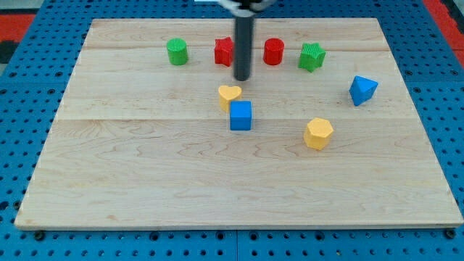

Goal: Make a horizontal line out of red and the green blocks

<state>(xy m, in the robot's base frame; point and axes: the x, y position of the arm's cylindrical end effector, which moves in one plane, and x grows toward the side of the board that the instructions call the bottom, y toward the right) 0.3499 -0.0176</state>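
Near the view's top, a row runs left to right: a green cylinder (177,51), a red star-like block (223,51) partly hidden by my rod, a red cylinder (273,51) and a green star-like block (312,56). My tip (241,78) sits just below and right of the red star-like block, between the two red blocks, above the yellow heart.
A yellow heart block (229,95) touches a blue cube (241,115) near the middle. A yellow hexagonal block (318,133) lies to the right. A blue triangular block (362,89) is at the far right. The wooden board (145,181) rests on a blue pegboard.
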